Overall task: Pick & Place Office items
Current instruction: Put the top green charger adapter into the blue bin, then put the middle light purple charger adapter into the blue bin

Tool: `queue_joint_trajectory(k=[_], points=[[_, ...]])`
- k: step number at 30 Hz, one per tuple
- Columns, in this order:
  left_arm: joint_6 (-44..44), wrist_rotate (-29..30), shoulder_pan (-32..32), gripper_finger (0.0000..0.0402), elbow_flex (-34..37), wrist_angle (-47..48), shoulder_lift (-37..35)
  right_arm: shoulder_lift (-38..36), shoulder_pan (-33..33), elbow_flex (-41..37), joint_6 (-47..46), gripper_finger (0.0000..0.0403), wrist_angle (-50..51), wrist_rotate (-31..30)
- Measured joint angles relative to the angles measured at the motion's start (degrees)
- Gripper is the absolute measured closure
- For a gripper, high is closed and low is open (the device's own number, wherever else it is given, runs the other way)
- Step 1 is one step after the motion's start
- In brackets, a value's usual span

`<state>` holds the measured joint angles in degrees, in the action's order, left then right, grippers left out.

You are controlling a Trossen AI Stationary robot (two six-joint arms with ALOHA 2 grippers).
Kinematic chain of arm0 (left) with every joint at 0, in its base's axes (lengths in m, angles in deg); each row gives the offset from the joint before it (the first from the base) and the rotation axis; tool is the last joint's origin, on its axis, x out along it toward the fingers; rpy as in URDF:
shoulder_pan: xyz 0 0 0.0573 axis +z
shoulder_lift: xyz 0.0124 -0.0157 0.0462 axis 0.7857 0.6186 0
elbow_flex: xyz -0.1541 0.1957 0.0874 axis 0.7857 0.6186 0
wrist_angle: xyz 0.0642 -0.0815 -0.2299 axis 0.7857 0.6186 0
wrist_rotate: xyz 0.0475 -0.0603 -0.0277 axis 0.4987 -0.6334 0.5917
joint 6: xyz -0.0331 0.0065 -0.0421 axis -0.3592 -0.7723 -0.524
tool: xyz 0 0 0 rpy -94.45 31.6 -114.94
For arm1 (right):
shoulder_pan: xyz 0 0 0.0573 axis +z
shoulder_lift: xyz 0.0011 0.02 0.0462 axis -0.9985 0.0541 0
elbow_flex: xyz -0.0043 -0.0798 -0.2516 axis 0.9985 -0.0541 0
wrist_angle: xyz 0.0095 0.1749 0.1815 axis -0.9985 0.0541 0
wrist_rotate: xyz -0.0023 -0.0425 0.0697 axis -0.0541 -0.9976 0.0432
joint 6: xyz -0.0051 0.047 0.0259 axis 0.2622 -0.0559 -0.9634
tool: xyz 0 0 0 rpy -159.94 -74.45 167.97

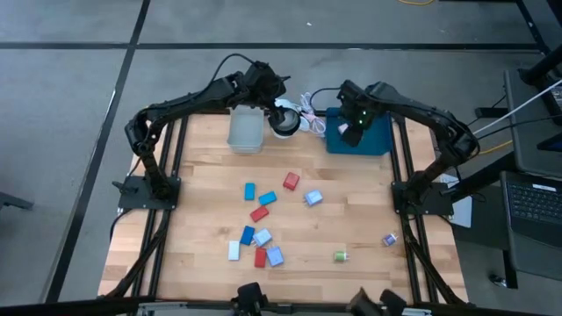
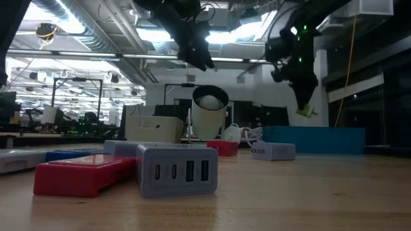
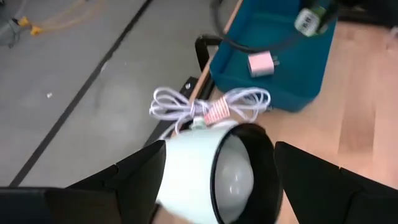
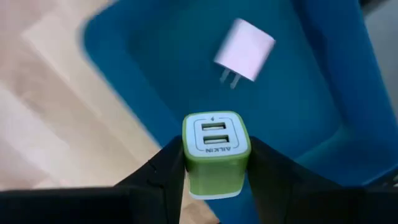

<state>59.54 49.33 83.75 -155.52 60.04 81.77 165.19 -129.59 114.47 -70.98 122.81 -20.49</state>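
Step in hand: carrying a green charger point(image 4: 215, 152) over the blue tray point(image 1: 376, 140) for release, judged from the hold and the position.
Right gripper point(image 1: 352, 133): raised above the tray at about 1 o'clock on the worktop point(image 1: 202, 219), fingers point(image 4: 158, 171) clamped on the green charger's two sides, USB face outward.
Already in tray: one white plug adapter point(image 4: 244, 50), prongs showing, lying on the tray floor beyond the held charger.
Left gripper point(image 1: 283, 112): at about 12 o'clock, fingers point(image 3: 134, 171) spread wide on either side of the white round black-faced object point(image 3: 217, 174); hard to tell whether touching it or just beside it. Coiled white cord point(image 3: 211, 106) behind it.
Grey bin point(image 1: 247, 129): at about 11 o'clock, next to the left gripper.
Remaining items: red, blue, light-blue and white blocks point(image 1: 263, 219) scattered from centre toward 6 o'clock; another green piece point(image 1: 340, 256) at about 5 o'clock, a purple piece point(image 1: 389, 239) at about 4 o'clock.
Doing it well: lower toward the tray floor before letting go, aiming for bare blue clear of the white adapter and inside the wall; open fully, then lift straight up.
Risk: dropping from height likely to bounce the charger out or onto the adapter.
Progress: early, most pieces on the worktop yet to be picked.
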Motion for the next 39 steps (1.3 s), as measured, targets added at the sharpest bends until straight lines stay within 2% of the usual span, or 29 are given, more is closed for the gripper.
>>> queue_joint_trajectory(k=[7, 11, 16, 22, 25, 30, 36, 39], points=[[-0.57, -0.29, 0.02, 0.0107, -0.27, 5.02, -1.25, 7.48, -6.30, -0.26, 1.23, 0.0264, -3.93, -0.65], [-3.13, -2.64, 0.02, 0.0107, -0.27, 5.00, -2.51, 11.06, -7.10, -0.26, 1.63, 0.0264, -5.35, 0.01], [-4.30, -2.14, -0.09, 0.0107, -0.27, 5.39, -3.72, 11.60, -7.14, 0.32, -1.66, 0.0257, -4.56, 0.07], [-4.37, -2.46, -0.09, 0.0107, -0.27, 5.33, -3.74, 11.29, -7.16, 2.34, -2.11, 0.0112, -2.11, -1.31], [-4.82, -2.56, -0.43, 0.0107, -0.27, 5.33, -3.74, 11.29, -7.16, 4.39, -3.00, 0.0084, -1.60, -0.56], [-4.85, -2.71, -0.90, 0.0107, -0.27, 6.07, -3.76, 11.28, -6.87, 10.83, -4.13, 0.0097, -1.31, 1.41], [-5.92, -4.61, -3.44, 0.0107, -0.27, 8.30, -3.76, 8.08, -3.75, 20.38, -8.80, 0.0143, -1.42, 17.76], [-8.77, -5.97, -5.64, 0.0107, -0.27, 5.92, -3.76, 4.95, 0.94, 22.38, -10.35, 0.0165, -1.32, 20.84]])
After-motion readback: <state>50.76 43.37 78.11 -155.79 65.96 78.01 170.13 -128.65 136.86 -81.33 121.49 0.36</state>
